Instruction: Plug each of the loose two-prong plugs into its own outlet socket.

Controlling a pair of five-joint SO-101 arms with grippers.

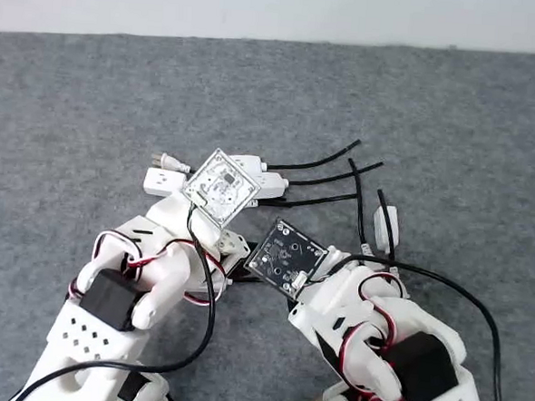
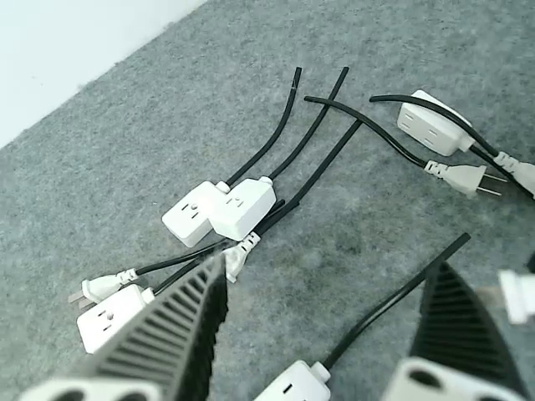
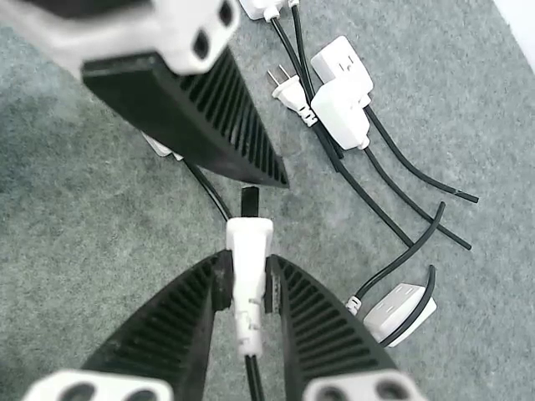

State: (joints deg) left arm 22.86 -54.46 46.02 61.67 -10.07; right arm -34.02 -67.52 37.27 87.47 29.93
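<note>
The right gripper clamps a white two-prong plug between its fingers. The left gripper is spread wide and holds nothing. Just ahead of its fingertips, two white outlet sockets lie touching, and a loose plug lies farther off.

Grey carpet meets a white wall.

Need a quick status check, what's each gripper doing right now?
The left gripper is open and holds nothing.
The right gripper is closed on a plug.
</note>
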